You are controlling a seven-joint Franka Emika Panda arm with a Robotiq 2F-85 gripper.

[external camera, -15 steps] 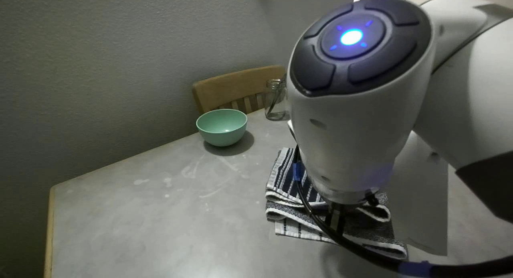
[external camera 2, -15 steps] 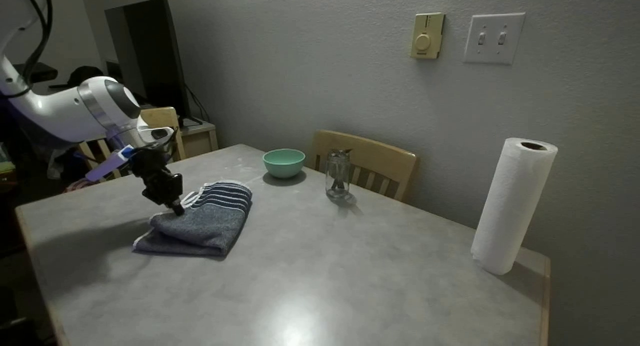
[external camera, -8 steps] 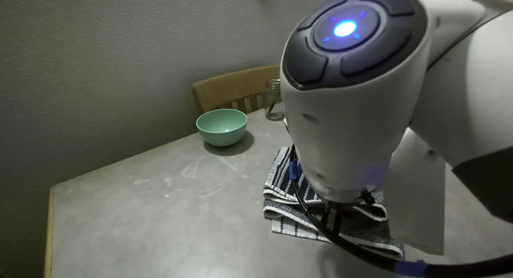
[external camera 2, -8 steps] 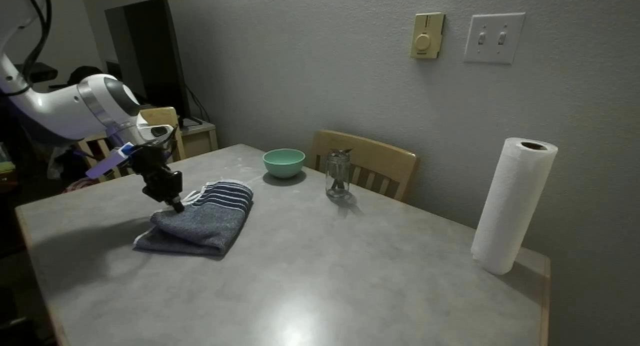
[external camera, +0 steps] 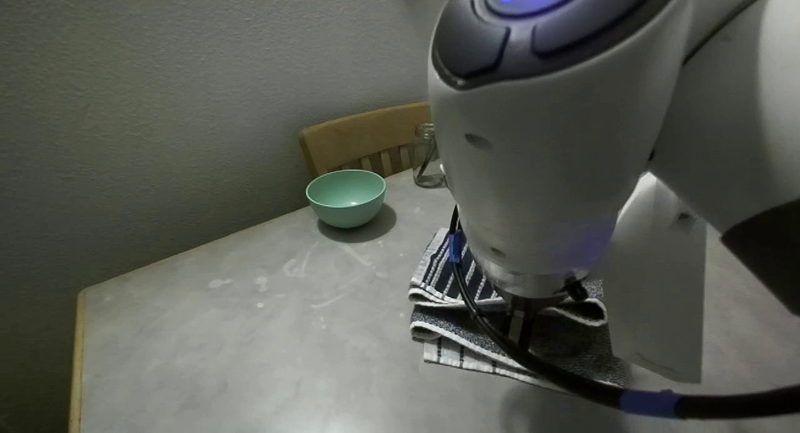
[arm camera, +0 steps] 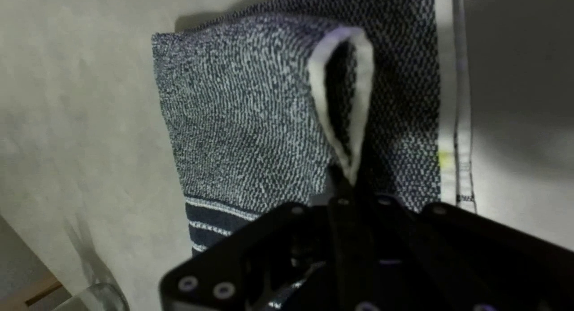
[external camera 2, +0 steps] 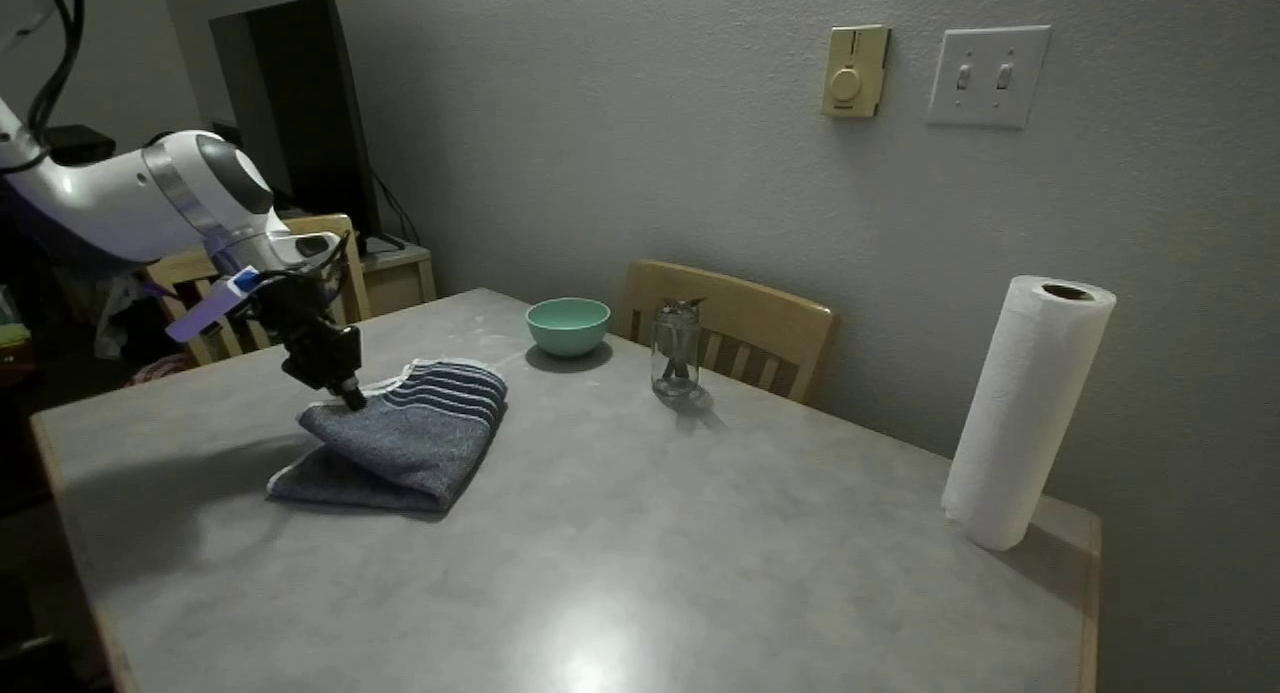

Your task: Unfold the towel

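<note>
In the wrist view we see the jaws of the gripper (arm camera: 345, 178) pressed together on a white hem (arm camera: 364, 73) of the towel (arm camera: 264, 118), folded on the table (arm camera: 89, 122); whether one layer or two is caught, we cannot tell. From the jaws the upper layer (arm camera: 224, 136) spreads left, the lower layer (arm camera: 408, 77) lies beneath and to the right, and the hem's loop stands straight ahead. We judge that the hem must rise before any sideways pull, lest the whole towel slide.
</note>
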